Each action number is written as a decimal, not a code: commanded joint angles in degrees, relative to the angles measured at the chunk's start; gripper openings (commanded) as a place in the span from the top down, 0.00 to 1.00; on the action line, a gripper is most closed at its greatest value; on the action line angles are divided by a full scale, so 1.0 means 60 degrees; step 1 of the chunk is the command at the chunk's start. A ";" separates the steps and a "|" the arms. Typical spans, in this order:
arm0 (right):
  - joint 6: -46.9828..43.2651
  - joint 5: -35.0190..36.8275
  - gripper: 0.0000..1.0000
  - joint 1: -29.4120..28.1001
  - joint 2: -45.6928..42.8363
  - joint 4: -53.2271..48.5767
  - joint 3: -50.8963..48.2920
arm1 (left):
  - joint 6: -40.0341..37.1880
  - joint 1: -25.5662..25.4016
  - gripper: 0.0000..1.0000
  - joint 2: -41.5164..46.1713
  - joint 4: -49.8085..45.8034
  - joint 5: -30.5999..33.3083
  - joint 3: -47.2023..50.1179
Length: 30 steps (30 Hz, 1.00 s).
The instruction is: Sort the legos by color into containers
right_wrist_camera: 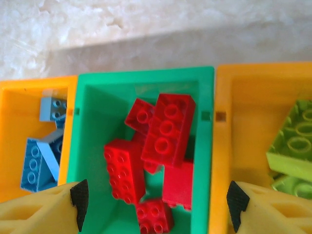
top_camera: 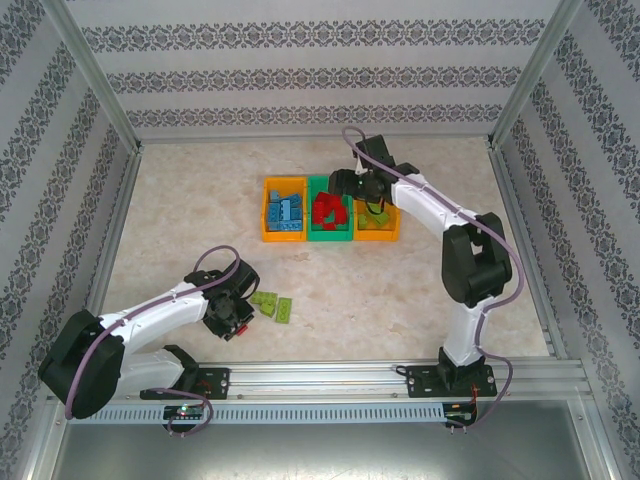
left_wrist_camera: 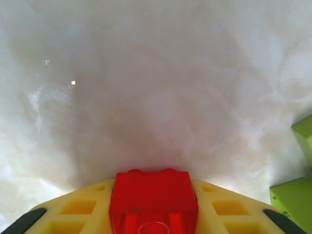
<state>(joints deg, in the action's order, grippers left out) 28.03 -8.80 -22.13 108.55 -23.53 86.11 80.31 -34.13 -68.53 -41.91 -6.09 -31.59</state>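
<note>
My left gripper [left_wrist_camera: 153,217] is shut on a red lego [left_wrist_camera: 153,195], held between its yellow fingers just above the table; in the top view this gripper [top_camera: 238,318] is at the near left. Light green legos [top_camera: 272,303] lie on the table right of it, and two [left_wrist_camera: 295,200] reach into the left wrist view's right edge. My right gripper [right_wrist_camera: 156,202] hangs open over the green container [right_wrist_camera: 146,75], which holds several red legos [right_wrist_camera: 168,126]. The left orange container [right_wrist_camera: 14,112] holds blue legos [right_wrist_camera: 39,161]. The right orange container [right_wrist_camera: 243,97] holds green legos [right_wrist_camera: 292,146].
The three containers stand in a row at the table's middle back [top_camera: 330,210]. Metal frame posts and patterned walls bound the table on the left, right and back. A metal rail [top_camera: 330,378] runs along the near edge.
</note>
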 commanded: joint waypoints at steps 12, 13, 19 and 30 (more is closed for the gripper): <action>-0.0875 0.1176 0.21 0.0070 -0.3238 0.0302 -0.3922 | -0.3556 -0.0083 0.67 -0.1343 0.0423 0.1628 -0.4342; -0.0917 0.1164 0.21 0.0063 -0.3386 0.0291 -0.4137 | -0.3923 -0.0083 0.67 -0.1724 0.0548 0.1612 -0.4821; -0.0851 0.1181 0.23 -0.0553 -0.4530 0.0843 -0.5814 | -0.6146 -0.0007 0.66 -0.4843 0.1087 0.0943 -0.8441; -0.1762 0.2019 0.14 -0.4294 -0.5773 0.2416 -0.8091 | -0.7537 0.0554 0.65 -0.9230 0.0585 -0.0993 -1.3728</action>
<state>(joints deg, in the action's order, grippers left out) 19.49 1.87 -43.62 75.66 -13.78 39.05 39.24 -32.23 -121.21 -35.64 -8.71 -108.44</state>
